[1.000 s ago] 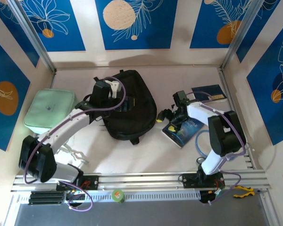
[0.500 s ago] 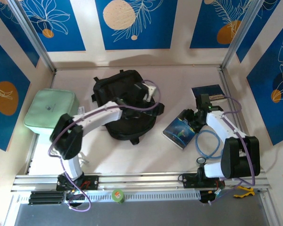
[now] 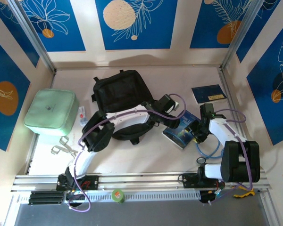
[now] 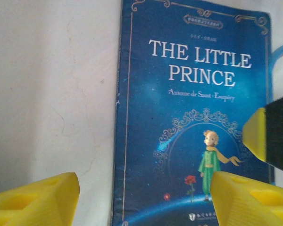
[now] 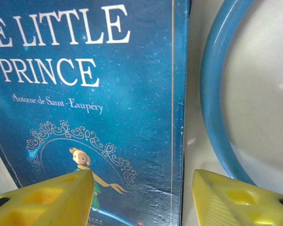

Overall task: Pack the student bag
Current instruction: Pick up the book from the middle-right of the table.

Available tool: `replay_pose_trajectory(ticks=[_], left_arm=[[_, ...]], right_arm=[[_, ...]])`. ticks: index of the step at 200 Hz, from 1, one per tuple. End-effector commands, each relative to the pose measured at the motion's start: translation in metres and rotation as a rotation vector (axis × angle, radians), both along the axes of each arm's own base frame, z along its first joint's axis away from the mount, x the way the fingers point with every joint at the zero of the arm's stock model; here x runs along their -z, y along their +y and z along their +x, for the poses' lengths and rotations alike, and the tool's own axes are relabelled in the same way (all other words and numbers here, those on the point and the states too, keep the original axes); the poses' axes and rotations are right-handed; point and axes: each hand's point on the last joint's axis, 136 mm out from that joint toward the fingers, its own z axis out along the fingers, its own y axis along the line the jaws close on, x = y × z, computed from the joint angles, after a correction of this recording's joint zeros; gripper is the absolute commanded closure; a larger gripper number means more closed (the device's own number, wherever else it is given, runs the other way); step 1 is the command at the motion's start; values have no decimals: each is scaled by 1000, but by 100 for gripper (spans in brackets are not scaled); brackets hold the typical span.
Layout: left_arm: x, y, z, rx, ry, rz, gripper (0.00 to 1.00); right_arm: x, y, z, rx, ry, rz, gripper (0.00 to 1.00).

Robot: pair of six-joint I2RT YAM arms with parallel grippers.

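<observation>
The left arm [image 3: 132, 115] hides part of the student bag [image 3: 119, 89], which lies beyond and to the left of both grippers. The left gripper [image 4: 144, 197] and right gripper [image 5: 141, 197] hang open over the 2 side edges of a blue book [image 4: 193, 117], its bottom cut off.

You have a black backpack [image 3: 120, 89], a mint-green case [image 3: 49, 110], and a deep blue book [image 4: 193, 117] with white title lettering, gold border and a green-coated figure. The cable [image 5: 211, 94] is light blue; left fingers [image 4: 35, 200] and right fingers [image 5: 47, 200] are yellow.
</observation>
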Motion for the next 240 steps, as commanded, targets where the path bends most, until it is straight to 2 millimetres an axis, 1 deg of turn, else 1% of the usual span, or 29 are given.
replay_pose_trajectory(ticks=[1,15,50,77,114,137,147,155,194,212,240], left_arm=[[11,-3,-7,47,15,58,27],[20,-5,-7,57,22,78,27],[37,-6,-10,74,30,119,34],[55,-1,-13,88,25,183,38],[72,5,-22,133,20,274,43],[85,11,-28,155,32,324,45],[90,13,-31,160,45,338,49],[95,15,-33,162,57,347,50],[104,17,-38,169,83,356,52],[105,18,-37,169,79,360,53],[108,18,-37,170,82,362,54]], right_arm=[[5,3,-4,7,21,25,42],[7,2,-2,6,24,21,41],[13,3,2,-6,32,25,43],[17,5,3,-9,34,39,46],[17,8,5,-22,18,46,50],[8,16,13,-60,-16,90,55],[1,22,18,-81,-43,114,57],[-5,24,20,-91,-61,123,58],[-35,31,27,-102,-159,156,61],[-40,36,25,-97,-172,182,62],[-39,37,23,-94,-163,184,67]])
